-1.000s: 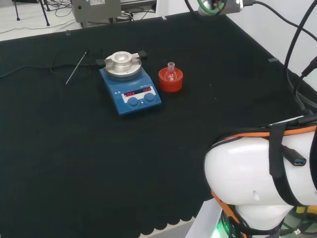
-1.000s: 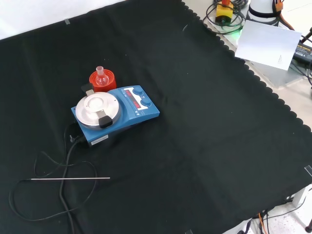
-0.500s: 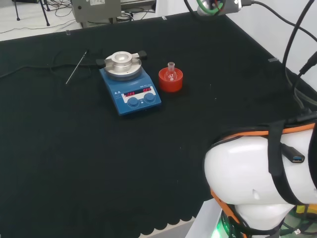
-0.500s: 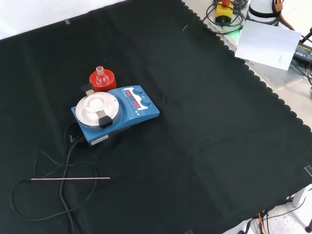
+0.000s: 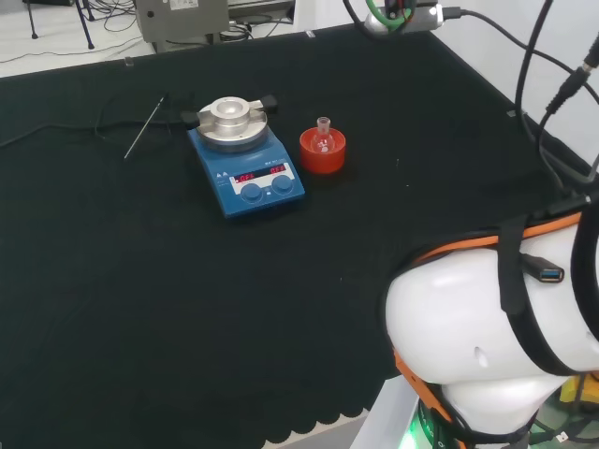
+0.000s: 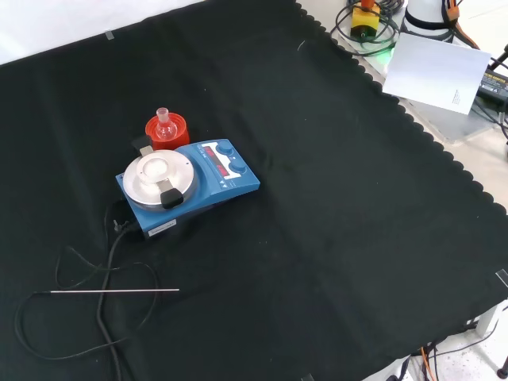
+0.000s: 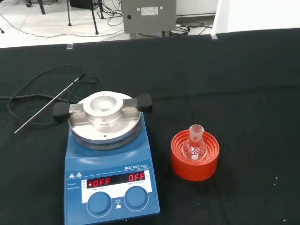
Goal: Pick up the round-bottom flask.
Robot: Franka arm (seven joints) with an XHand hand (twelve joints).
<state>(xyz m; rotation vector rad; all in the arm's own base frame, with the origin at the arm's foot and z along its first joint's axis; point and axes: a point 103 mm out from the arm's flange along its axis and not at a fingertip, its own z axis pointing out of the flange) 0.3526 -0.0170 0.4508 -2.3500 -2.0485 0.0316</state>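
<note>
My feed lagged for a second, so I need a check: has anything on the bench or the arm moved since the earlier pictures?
In the head view the arm's big white link and its cables have shifted slightly. The small clear round-bottom flask sits untouched in its red ribbed ring stand, beside the blue stirrer plate. The thin metal rod lies unchanged.

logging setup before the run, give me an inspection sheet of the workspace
surface: black cloth over the bench, scalloped edge.
job's things: small clear glass round-bottom flask upright in a red ribbed ring stand, untouched.
clutter: blue stirrer hotplate with round metal top beside the stand; thin metal rod lying flat.
hand: nothing seen.
cables: black cable looping from the hotplate across the cloth.
surroundings: white sheet and a grey box beyond the cloth's edges.
</note>
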